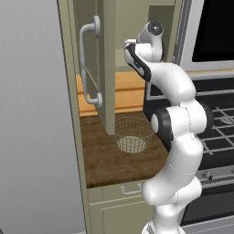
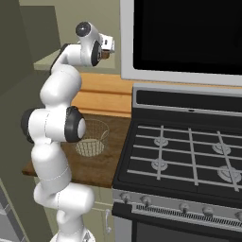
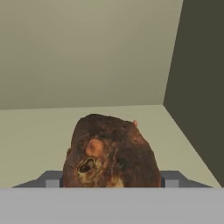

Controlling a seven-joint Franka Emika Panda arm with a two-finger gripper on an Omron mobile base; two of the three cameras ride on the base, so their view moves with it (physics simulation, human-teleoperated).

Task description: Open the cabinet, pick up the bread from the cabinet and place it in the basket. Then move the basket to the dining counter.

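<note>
left base view: the cabinet stands open, its door swung out with the silver bar handle facing the camera. the arm reaches up into the opening, wrist at shelf height. the basket sits on the short dark worktop below, just beside the door's lower edge.
right base view: the gripper is level with the cabinet shelf, and a small brown lump, the bread, shows at its tip. the basket sits on the worktop below the hand, just left of the stove.
hand view: the bread lies on the pale shelf floor, near the back corner of the cabinet, right between the two grey finger tips.
jaws: they stand one on each side of the bread, spread about its width. whether the pads already press the crust i cannot tell.
handling: the bread looks light and knobbly, with a firm rough crust that should not slip. judged best taken across its middle, low near the shelf, with a gentle squeeze so it does not crush.
step in hand: closing on the bread, judged.
</note>
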